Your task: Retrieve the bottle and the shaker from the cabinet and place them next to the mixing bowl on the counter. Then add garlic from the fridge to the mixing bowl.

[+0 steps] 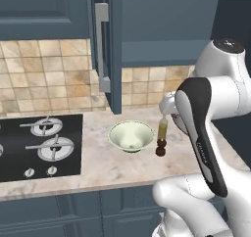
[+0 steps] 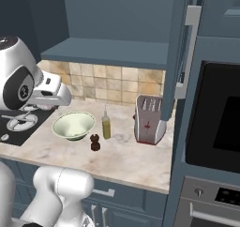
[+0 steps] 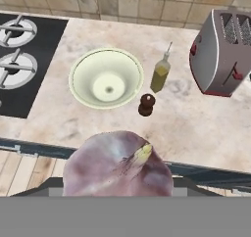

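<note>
A pink-purple garlic (image 3: 117, 167) bulb fills the foreground of the hand view, and my gripper (image 2: 50, 98) is shut on it with its fingertips hidden behind the bulb. The hand hovers above the front edge of the beige counter (image 1: 98, 167). Below and ahead sits the pale green mixing bowl (image 3: 106, 78) (image 1: 130, 135). To its right stand the olive bottle (image 3: 160, 74) (image 2: 106, 126) and the dark brown shaker (image 3: 146, 105) (image 2: 95, 142), both upright. The cabinet (image 2: 108, 50) above is open, its shelf bare. The fridge is out of view.
A silver toaster (image 2: 149, 119) stands right of the bottle. A black stove (image 1: 39, 145) lies left of the bowl. The open cabinet door (image 1: 110, 45) hangs over the back of the counter. A built-in oven (image 2: 220, 123) is at far right.
</note>
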